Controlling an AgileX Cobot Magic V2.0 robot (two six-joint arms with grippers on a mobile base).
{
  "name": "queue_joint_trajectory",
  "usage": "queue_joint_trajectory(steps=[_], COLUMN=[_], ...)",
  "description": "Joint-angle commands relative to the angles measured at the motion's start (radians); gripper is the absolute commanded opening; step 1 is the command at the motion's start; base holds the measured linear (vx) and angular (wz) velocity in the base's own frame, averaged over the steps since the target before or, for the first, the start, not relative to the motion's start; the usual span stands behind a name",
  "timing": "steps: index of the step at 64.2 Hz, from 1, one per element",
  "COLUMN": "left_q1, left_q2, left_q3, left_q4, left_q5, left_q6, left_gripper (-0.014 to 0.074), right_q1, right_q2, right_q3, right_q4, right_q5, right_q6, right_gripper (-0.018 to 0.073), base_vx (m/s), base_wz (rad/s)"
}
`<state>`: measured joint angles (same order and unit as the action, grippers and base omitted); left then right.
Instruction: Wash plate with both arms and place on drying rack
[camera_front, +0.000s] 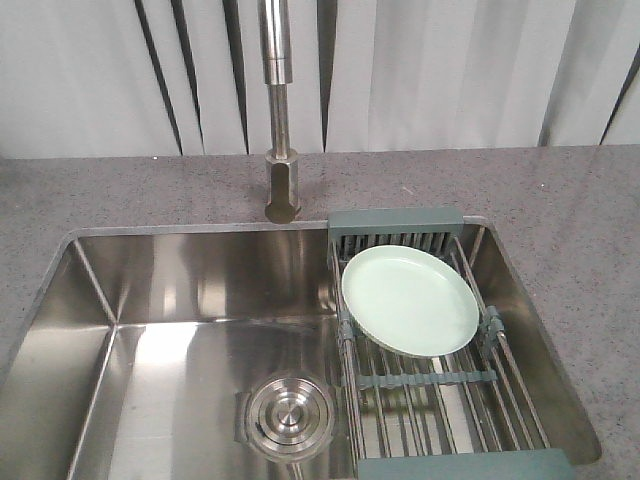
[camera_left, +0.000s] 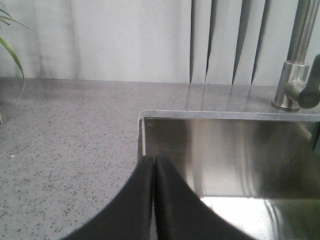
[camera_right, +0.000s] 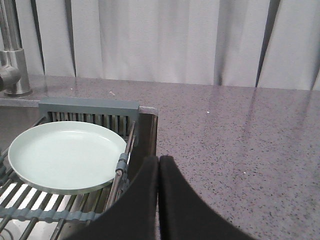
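Observation:
The pale mint-green plate (camera_front: 409, 299) lies flat on the drying rack (camera_front: 420, 390), which spans the right side of the sink. In the right wrist view the plate (camera_right: 65, 156) rests on the rack (camera_right: 90, 115) to the left of my right gripper (camera_right: 158, 159). That gripper is shut with nothing in it and hovers over the sink's right rim. My left gripper (camera_left: 153, 159) is also shut and empty, over the sink's left rim. Neither arm shows in the front view.
A steel faucet (camera_front: 280, 110) rises from the grey speckled counter (camera_front: 580, 220) behind the sink (camera_front: 180, 300). A round steel drain (camera_front: 290, 415) sits on the basin floor left of the rack. A plant leaf (camera_left: 12, 55) shows at far left.

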<state>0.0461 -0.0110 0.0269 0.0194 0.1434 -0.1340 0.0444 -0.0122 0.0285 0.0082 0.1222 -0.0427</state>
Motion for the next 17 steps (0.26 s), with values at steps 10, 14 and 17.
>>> queue_joint_trajectory(steps=[10,14,17], left_q1=[-0.007,-0.007,-0.007], left_q2=[-0.016,-0.016,-0.016], left_q3=[0.015,0.015,0.015], left_q4=[0.001,0.001,0.001], left_q5=[-0.078,-0.078,-0.078], left_q6=[-0.008,-0.008,-0.008], left_gripper=[-0.0006,-0.0006,-0.0006], right_q1=[-0.003,-0.003,-0.003], right_q2=[-0.011,-0.011,-0.011], right_q3=[0.019,0.019,0.019], right_q4=[-0.008,-0.008,-0.008], right_q5=[-0.075,-0.075,-0.075], right_q6=[-0.001,-0.001,-0.001], right_gripper=[-0.0009,-0.0009,-0.0009], base_vx=[0.0,0.0,0.0], base_wz=[0.0,0.0,0.0])
